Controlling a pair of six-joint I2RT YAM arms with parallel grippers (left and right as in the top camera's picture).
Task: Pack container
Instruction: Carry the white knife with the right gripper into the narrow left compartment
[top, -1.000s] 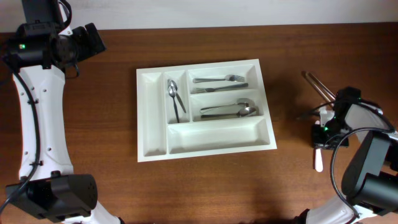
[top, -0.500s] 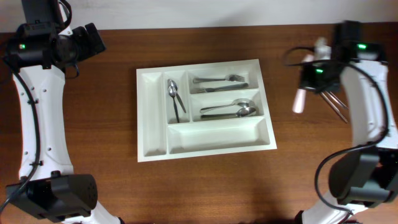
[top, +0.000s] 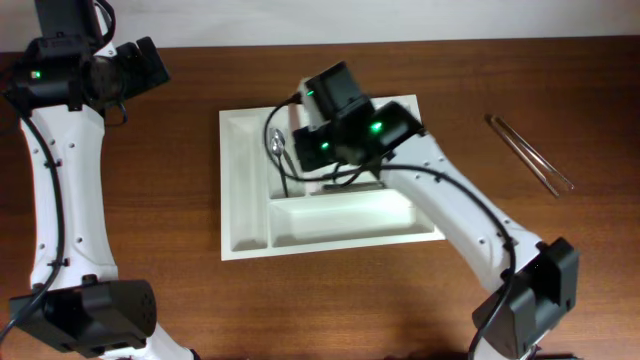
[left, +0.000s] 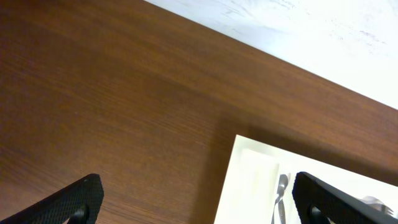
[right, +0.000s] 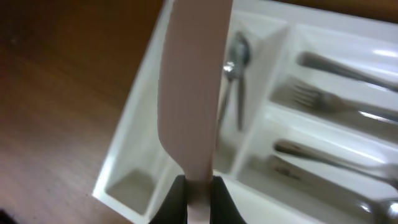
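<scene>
Container: the white container (top: 245, 200) lies mid-tabletop (top: 150, 250), slightly skewed. Its outer narrow slot is bare, and the next one holds small spoons (top: 281, 155).
Right end effector: your right end effector (right: 198, 190) is clamped near the middle of a pale flat utensil (right: 193, 81), which juts out above the two narrow slots. The wrist view is blurred, so it may be a plastic knife or a spatula.
Left end effector: your left end effector (left: 199, 199) has its fingers wide apart and holds nothing. It hangs over bare wood off the tray's far left corner.
Risk, misplacement: if you release off-line, the utensil will likely straddle the divider or land on the spoons.
Risk, collision: a steep descent could jam the tip against a slot wall and shove the tray.
Risk, slip: you hold only the middle, so the utensil may pivot in the grip.
</scene>
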